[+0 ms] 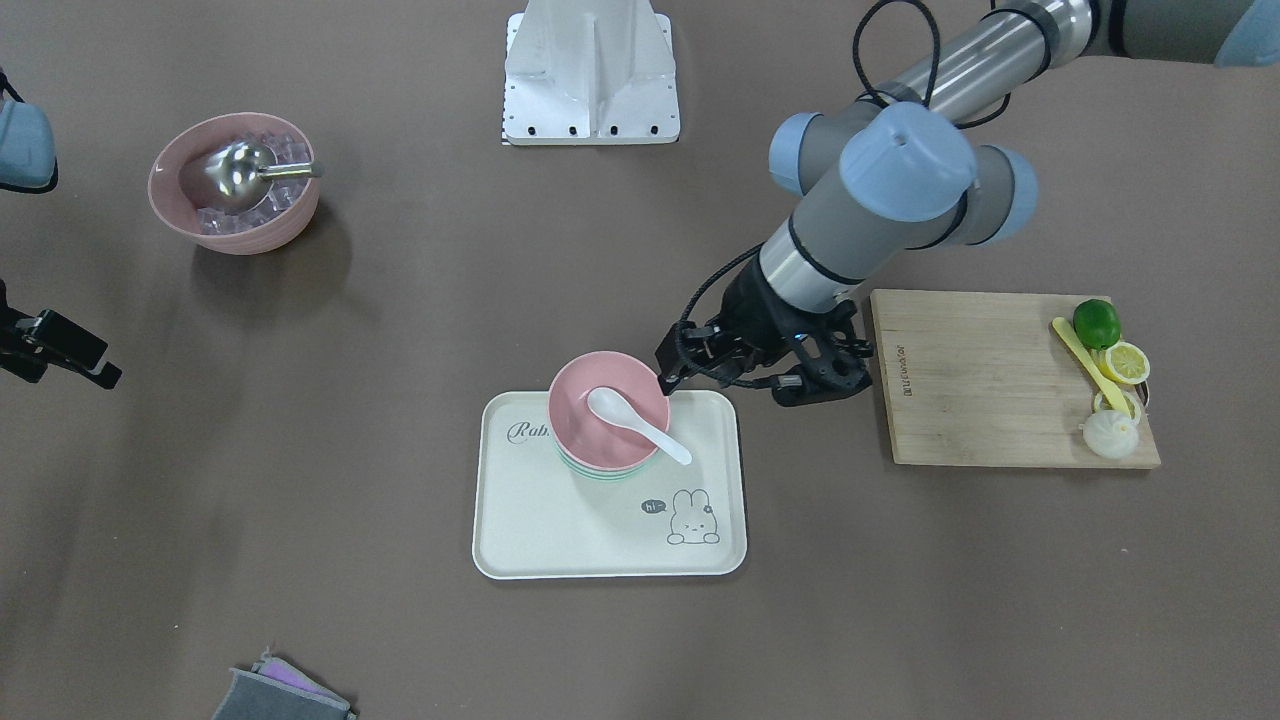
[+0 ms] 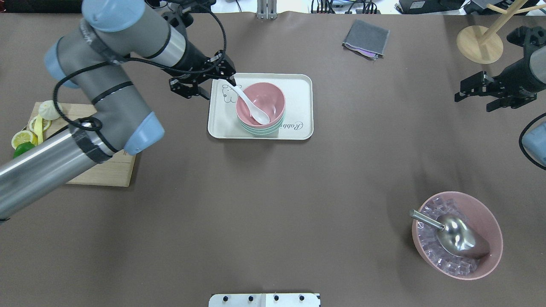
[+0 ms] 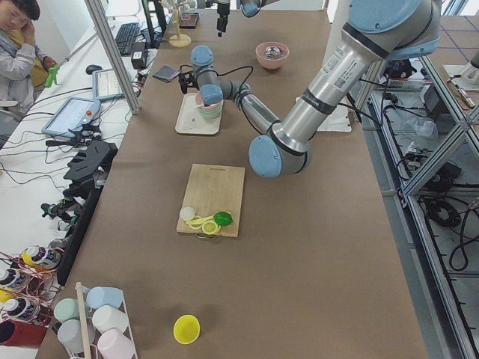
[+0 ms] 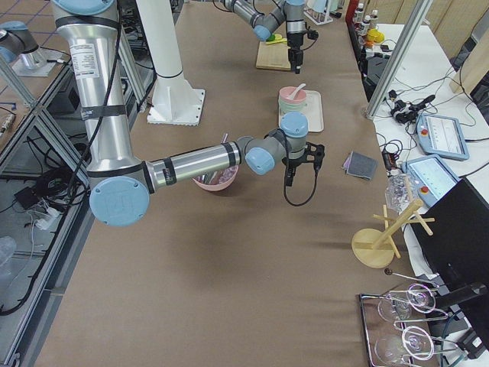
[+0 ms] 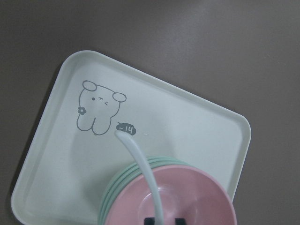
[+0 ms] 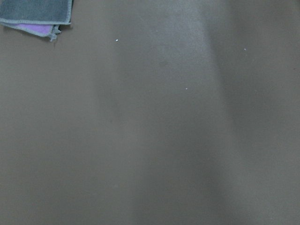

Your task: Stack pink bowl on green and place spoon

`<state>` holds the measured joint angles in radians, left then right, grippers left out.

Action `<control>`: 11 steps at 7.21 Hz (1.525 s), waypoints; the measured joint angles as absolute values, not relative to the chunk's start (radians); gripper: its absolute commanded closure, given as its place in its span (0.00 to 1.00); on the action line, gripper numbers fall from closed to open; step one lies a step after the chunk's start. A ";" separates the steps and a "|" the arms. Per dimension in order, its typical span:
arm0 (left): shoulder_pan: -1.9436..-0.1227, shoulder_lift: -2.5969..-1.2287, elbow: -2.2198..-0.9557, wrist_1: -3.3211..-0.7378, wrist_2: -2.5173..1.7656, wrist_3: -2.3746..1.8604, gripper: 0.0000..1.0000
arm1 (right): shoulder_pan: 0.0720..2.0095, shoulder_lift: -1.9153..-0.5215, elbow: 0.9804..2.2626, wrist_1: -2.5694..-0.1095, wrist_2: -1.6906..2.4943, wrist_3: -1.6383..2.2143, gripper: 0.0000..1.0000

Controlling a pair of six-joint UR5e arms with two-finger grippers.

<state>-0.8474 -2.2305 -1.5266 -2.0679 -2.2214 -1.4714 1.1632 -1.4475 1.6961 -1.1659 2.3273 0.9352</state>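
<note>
Now, pink bowl (image 1: 580, 400) sits stacked on green bowls (image 2: 256, 130) on rabbit tray (image 1: 560, 530), white spoon (image 1: 640, 425) inside; my left gripper (image 5: 163, 221) hovers above, jaws widely parted, empty. I judge task done; retreat next.

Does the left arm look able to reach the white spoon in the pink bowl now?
Probably yes. The left gripper hangs close above the pink bowl, where the white spoon lies with its handle bare over the rim; nothing stands between them.
</note>
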 measured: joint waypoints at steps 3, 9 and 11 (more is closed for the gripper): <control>-1.044 -1.890 -1.642 -2.067 -2.352 -1.026 0.02 | 1.283 -1.520 1.641 -1.169 2.332 0.616 0.00; -1.471 -1.588 -1.522 -1.825 -2.361 0.061 0.02 | 1.533 -1.523 1.366 -1.258 2.367 -0.074 0.00; -1.541 -1.617 -1.508 -1.694 -2.358 0.181 0.02 | 1.531 -1.511 1.382 -1.351 2.370 -0.109 0.00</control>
